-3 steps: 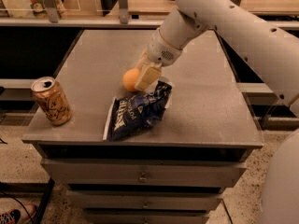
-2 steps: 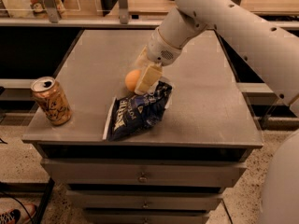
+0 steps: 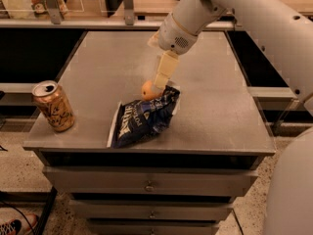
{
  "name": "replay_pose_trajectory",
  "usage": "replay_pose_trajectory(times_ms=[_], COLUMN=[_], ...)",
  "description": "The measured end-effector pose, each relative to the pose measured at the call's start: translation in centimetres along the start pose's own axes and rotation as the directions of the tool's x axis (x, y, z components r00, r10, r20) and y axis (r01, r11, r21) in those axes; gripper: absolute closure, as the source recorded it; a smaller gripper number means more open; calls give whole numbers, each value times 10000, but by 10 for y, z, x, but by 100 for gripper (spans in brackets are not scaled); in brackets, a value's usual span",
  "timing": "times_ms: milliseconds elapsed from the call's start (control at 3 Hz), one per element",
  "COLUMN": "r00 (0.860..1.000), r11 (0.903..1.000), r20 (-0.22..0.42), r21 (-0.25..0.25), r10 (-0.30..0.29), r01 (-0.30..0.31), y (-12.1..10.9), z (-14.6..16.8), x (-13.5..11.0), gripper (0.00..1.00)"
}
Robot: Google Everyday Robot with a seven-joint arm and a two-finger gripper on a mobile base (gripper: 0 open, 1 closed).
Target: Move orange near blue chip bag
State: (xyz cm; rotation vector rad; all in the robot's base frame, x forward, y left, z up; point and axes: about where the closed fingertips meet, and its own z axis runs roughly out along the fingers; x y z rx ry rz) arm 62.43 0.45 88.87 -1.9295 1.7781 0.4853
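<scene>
The orange (image 3: 147, 90) is small and round and sits on the table, touching the upper edge of the blue chip bag (image 3: 143, 119). The bag is crumpled dark blue foil with white lettering and lies near the table's front edge. My gripper (image 3: 155, 86) reaches down from the upper right. It is open above the orange, with a cream finger (image 3: 163, 71) covering the fruit's right side. The white arm (image 3: 234, 13) crosses the top right of the view.
A gold-brown patterned drink can (image 3: 53, 106) stands upright at the table's front left corner. The grey table (image 3: 215, 106) has drawers below its front edge. Shelving and a rail run along the back.
The orange has moved a little to the right and down. The orange now rests against the chip bag's upper edge. The bag and can have not moved.
</scene>
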Motion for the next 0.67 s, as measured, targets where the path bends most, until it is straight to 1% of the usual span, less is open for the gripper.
replay_pose_trajectory(times_ms=[333,667], r00=[9999,9999], r11=[9989,9987], r20=[120,139], r21=[469,512], r10=[-37,-49], r01=[31,42], y=[-5,-6], z=[-30,-32], x=[-3,-4], gripper=[0,0])
